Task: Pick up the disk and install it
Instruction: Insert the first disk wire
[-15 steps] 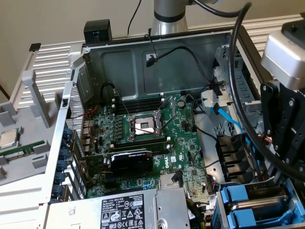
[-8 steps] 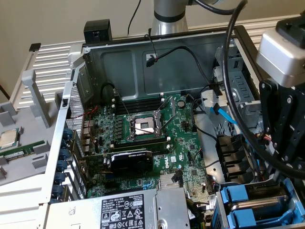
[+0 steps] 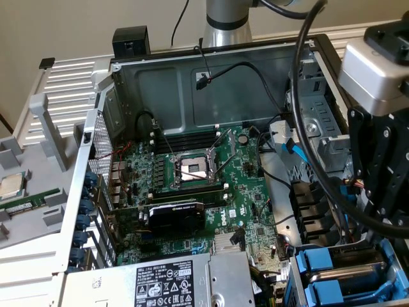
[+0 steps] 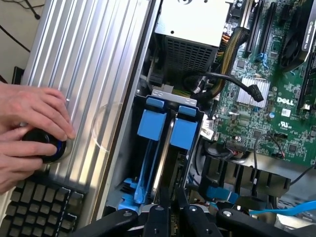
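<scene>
At the near right, the hand (image 4: pixel 174 215), fingers (image 4: pixel 159 219) almost closed, grip impossible to tell, hangs over the disk (image 4: pixel 184 132) sitting in its bay (image 4: pixel 165 93); a skewed push could jam it or snag the black cable (image 4: pixel 222 76) beyond.

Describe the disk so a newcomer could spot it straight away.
Find the open computer case, then its corner at the exterior view's lower right. The disk sits there: a silver-grey slab framed in bright blue plastic, unlike the larger labelled grey box beside it.
</scene>
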### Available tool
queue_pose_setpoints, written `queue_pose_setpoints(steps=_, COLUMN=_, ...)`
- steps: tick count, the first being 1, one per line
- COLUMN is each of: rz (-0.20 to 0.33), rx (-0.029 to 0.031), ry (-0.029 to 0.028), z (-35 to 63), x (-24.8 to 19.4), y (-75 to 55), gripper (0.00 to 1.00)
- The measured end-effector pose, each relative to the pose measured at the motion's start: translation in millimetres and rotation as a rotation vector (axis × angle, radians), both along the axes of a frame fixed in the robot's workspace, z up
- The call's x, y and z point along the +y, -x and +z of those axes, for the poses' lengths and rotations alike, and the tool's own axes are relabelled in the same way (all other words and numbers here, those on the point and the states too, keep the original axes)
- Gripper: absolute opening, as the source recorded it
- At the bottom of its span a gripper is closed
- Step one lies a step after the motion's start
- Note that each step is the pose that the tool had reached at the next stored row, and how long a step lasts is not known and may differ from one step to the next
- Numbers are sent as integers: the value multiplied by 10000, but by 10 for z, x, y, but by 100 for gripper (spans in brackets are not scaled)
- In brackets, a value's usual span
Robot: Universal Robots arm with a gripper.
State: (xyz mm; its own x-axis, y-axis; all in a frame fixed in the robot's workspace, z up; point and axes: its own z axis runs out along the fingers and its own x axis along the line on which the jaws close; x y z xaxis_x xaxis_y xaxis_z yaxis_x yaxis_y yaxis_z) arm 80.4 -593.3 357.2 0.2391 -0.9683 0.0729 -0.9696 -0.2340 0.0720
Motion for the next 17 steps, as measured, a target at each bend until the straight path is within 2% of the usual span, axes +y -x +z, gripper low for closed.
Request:
queue_pose_setpoints(steps=6, rz=-212, rx=-51, ry=42, z=1, x=1, y=41, gripper=16)
queue_pose_setpoints(steps=11, rz=-286, rx=-71, ry=46, z=0, x=0, y=125, gripper=16)
queue_pose_setpoints(steps=17, rz=-1226, rx=-70, ry=48, z=-1, x=0, y=125, gripper=16)
